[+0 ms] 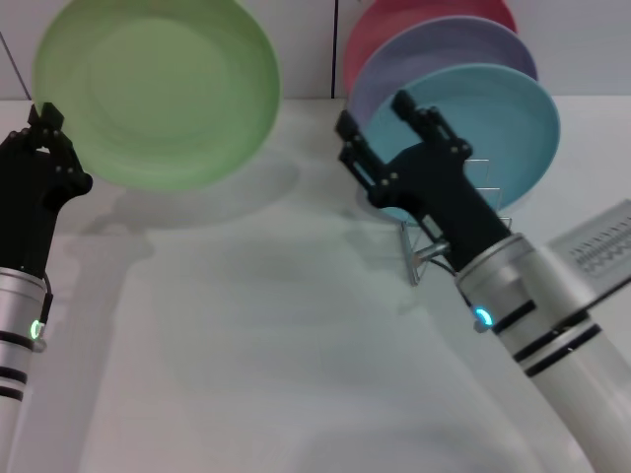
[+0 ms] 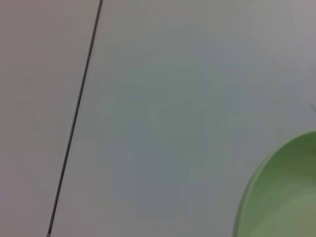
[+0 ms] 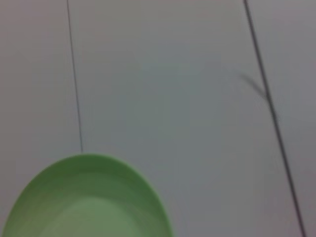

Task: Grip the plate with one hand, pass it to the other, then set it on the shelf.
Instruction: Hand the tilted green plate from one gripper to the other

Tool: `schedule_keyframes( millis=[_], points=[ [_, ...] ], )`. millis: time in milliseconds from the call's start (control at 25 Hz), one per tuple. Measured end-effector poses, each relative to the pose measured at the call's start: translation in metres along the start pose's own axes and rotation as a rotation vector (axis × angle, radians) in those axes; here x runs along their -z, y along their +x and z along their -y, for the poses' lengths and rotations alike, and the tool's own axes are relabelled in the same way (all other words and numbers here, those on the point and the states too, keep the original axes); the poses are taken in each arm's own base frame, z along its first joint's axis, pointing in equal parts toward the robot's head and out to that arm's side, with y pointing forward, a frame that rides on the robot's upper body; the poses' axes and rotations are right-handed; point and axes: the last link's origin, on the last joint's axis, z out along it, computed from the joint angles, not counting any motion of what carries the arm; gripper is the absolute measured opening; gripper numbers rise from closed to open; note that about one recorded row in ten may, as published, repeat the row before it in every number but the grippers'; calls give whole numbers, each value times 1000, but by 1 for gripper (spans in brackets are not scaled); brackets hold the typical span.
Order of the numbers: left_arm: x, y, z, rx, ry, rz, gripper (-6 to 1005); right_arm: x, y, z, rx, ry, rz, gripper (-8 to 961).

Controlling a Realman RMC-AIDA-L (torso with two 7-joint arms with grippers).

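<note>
Light-green plate (image 1: 158,89) aloft, pinched at its rim by the left hand (image 1: 44,133).
Looks light, stiff, slick; right hand (image 1: 380,133), fingers spread, should take the opposite rim.

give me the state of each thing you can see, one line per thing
Green plate: lifted off the table, tilted, held at its rim by the left gripper.
Left gripper: shut on the green plate.
Right gripper: open, empty, raised in front of the rack.
Light-blue plate: standing on edge in the wire rack.
Lavender plate: standing behind it.
Pink plate: standing rearmost.
Wire rack: holding three plates.
</note>
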Motion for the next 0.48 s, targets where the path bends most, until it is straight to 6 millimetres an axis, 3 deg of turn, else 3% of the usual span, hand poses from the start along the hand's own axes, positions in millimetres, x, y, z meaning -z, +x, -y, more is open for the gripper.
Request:
schedule_keyframes(
  millis=[480],
  points=[
    [-1,-1,-8,-9,-6,3,24,-35,8,-14,-17,-44,-117,693]
  ],
)
